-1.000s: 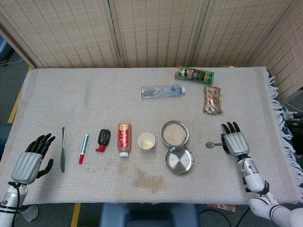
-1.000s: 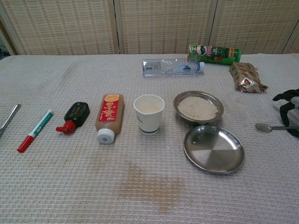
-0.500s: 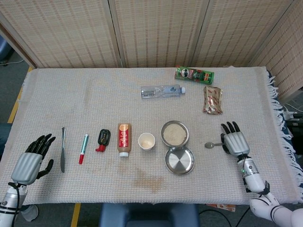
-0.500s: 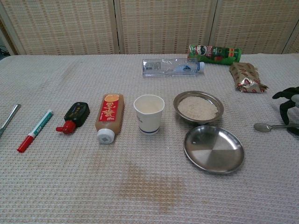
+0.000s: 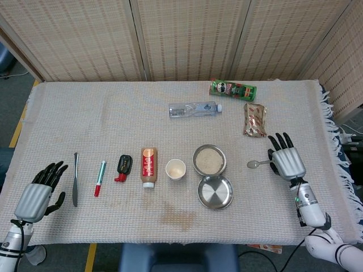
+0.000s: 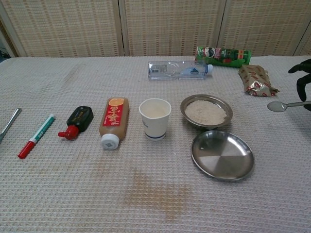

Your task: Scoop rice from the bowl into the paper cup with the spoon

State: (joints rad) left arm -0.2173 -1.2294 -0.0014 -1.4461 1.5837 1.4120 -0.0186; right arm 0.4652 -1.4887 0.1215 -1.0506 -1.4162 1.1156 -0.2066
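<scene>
A cloth-covered table [image 5: 85, 119] is holding a rice bowl [image 5: 209, 160] beside a paper cup [image 5: 175, 169]. The right hand [image 5: 287, 161] is grasping the spoon [image 5: 258, 164]; the left hand [image 5: 38, 190] is hovering open.

In the chest view, the right robot hand [image 6: 302, 77] is cut off by the frame's right edge beyond the bowl [image 6: 206, 111], only dark fingers showing, and the spoon [image 6: 286, 105] handle runs out of frame with it, so the grip itself cannot be seen there. In the head view, the handle's end disappears under that hand [image 5: 288, 161]. Far left of the bowl, the knife [image 6: 9, 123] is clipped by the chest view's left edge. The left robot hand [image 5: 38, 192] appears only in the head view. Labels on the sauce bottle [image 5: 148, 166] and snack packet [image 5: 254, 119] are too small to read.
</scene>
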